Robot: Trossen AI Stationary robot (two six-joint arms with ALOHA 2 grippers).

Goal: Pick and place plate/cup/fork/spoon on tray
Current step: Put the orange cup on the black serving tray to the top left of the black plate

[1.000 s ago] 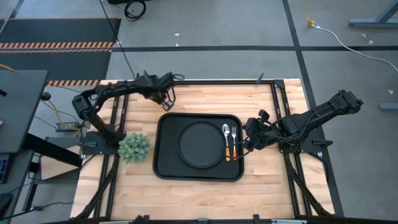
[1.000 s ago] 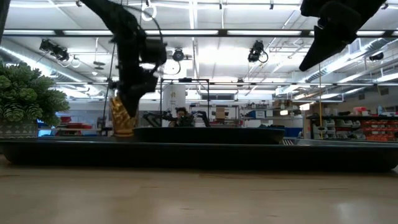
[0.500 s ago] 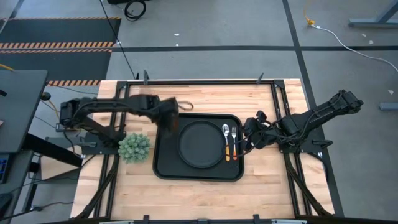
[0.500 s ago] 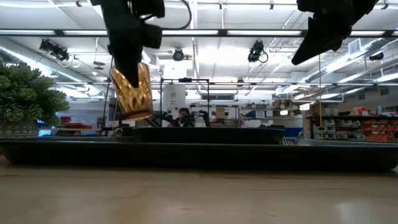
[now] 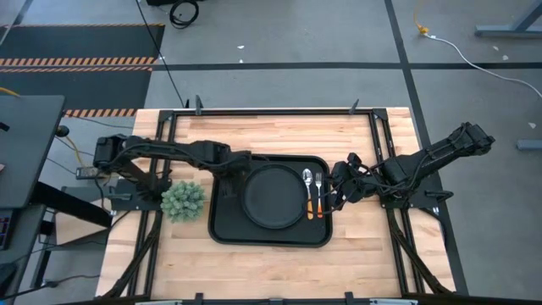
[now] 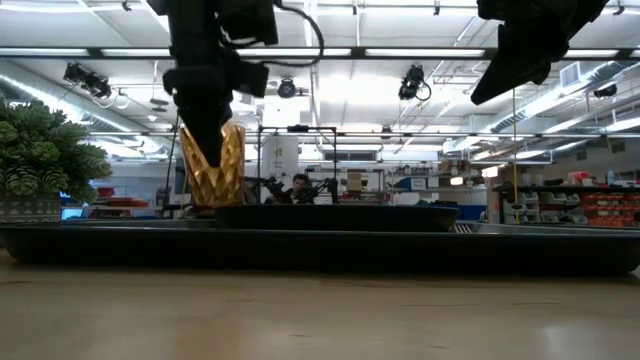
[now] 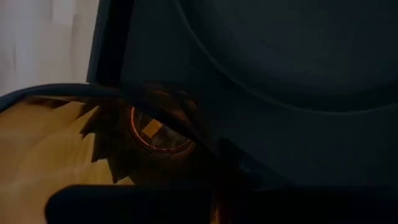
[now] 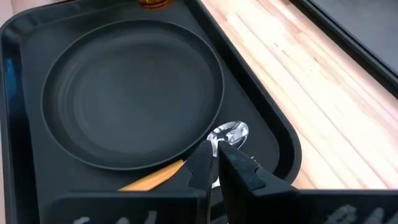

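A: Any writing you can read here, on the tray [image 5: 224, 229], the plate [image 5: 271, 196] or the cutlery?

B: None. No label, brand or number shows on them.

A: And the shelves in the room at 3 o'clock, seen from the low view?

B: Too small to read. The floor's striped edging at 10 o'clock carries no words.

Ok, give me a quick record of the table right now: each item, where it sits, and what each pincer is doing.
tray: centre of table
plate: on tray, middle
spoon: on tray, right of plate
fork: on tray, beside spoon
cup: upright in left pincer, over tray's left part
right pincer: shut, empty, by tray's right edge
green plant: left of tray
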